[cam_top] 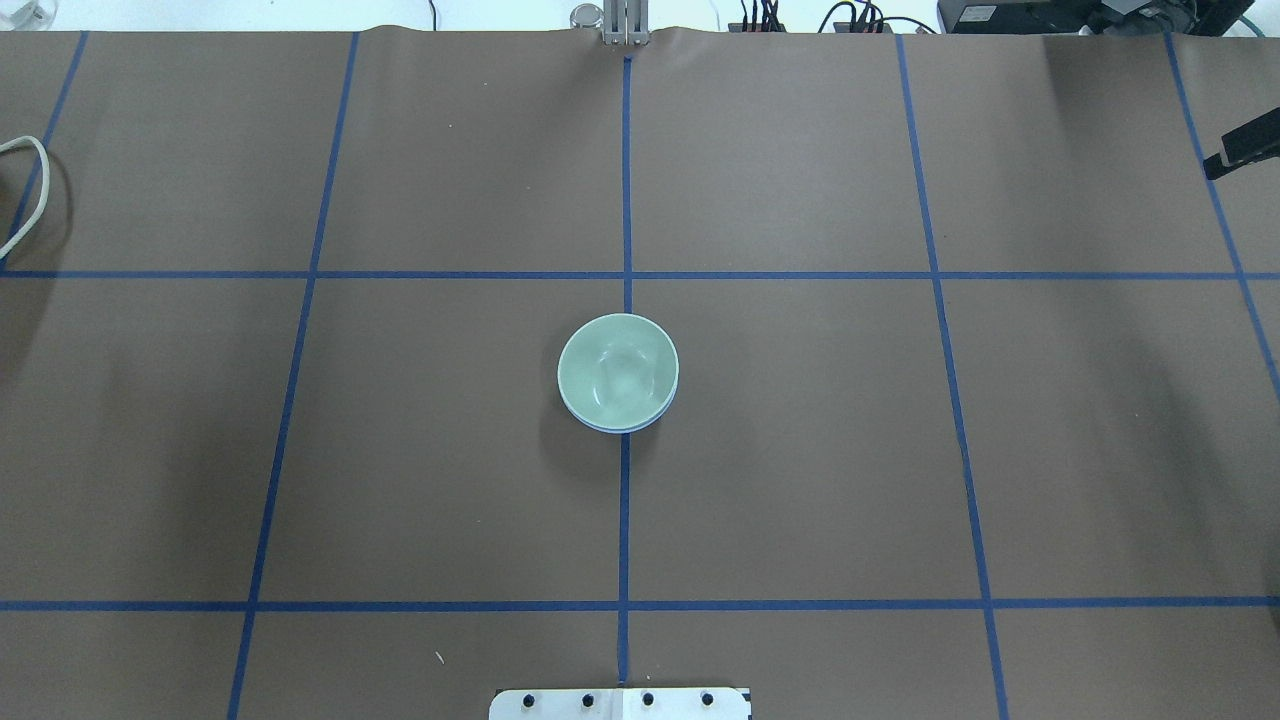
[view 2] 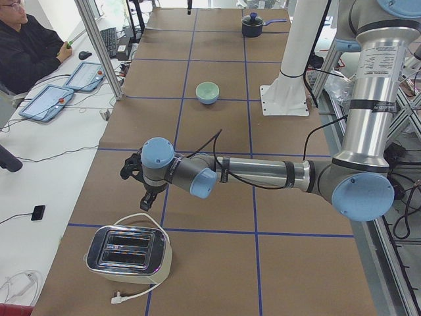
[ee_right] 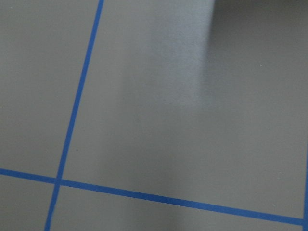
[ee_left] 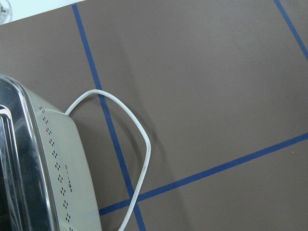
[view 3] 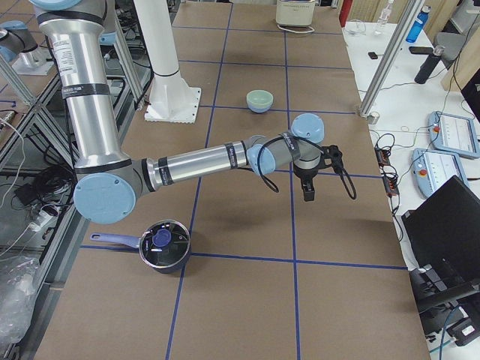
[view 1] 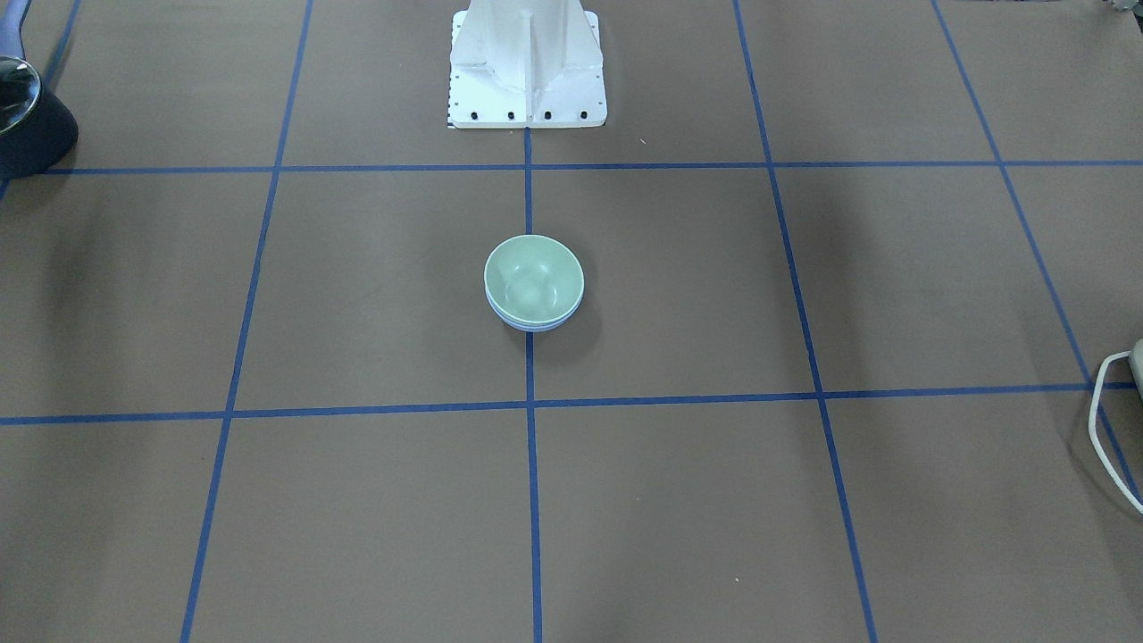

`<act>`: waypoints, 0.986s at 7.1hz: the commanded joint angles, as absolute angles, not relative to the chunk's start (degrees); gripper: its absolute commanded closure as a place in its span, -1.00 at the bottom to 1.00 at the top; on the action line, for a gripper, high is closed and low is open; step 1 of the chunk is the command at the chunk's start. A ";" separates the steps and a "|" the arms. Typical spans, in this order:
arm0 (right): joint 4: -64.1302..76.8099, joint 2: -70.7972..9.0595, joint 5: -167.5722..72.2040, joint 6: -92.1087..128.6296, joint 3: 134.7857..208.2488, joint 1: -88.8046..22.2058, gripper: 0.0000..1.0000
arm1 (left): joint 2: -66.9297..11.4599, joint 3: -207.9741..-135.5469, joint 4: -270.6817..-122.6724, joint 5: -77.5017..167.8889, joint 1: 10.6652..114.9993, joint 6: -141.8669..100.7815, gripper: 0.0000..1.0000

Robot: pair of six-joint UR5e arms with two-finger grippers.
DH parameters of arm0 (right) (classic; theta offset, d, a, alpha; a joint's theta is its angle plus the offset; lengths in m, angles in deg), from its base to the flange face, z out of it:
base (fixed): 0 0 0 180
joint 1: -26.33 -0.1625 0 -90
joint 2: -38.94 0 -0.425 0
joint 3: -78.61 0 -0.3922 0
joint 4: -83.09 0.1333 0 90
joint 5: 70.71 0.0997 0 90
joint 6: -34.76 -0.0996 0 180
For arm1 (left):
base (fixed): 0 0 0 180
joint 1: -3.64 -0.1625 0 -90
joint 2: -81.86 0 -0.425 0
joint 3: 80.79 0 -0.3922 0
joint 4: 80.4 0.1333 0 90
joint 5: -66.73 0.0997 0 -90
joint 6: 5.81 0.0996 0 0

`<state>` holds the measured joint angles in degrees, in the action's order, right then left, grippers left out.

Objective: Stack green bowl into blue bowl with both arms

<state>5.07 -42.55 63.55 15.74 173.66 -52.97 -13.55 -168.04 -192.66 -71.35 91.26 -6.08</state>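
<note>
Currently, the green bowl (view 1: 533, 279) sits nested upright inside the blue bowl (view 1: 536, 325). Only a thin periwinkle edge of the blue bowl shows beneath the green rim. The stacked pair stands at the middle of the table (view 1: 804, 518), on the centre tape line, in front of the white pedestal (view 1: 527, 62).

Neither gripper is in contact with the stack.

The left gripper (view 2: 146, 201) hangs fingers-down over the table end on the robot's left, just beside the toaster (view 2: 129, 253) and well apart from the bowls. Its wrist camera shows only the toaster's side, the white cord (ee_left: 130, 134) and bare tabletop. Its jaws stand fully open; nothing is seen in its hold.

The right gripper (view 3: 307, 193) hangs fingers-down over the table toward the robot's right and the operators' side. It lies between the bowls and the lidded pot (view 3: 163, 246) along the table, well apart from both. Its wrist camera shows only tabletop and tape lines. Its jaws are fully open too; nothing is seen in its hold.
</note>
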 commanded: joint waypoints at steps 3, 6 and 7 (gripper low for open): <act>5.13 -45.87 65.35 16.13 175.19 -55.58 -1.00 | -13.50 -165.97 -192.55 -70.65 91.18 -4.42 -0.95; 5.04 -47.63 65.44 16.13 177.13 -56.37 -1.00 | -13.41 -165.96 -192.55 -70.73 91.18 -4.32 -0.95; 5.04 -47.55 65.44 16.04 177.14 -56.37 -1.00 | -13.41 -165.96 -192.55 -70.73 91.18 -4.32 -0.95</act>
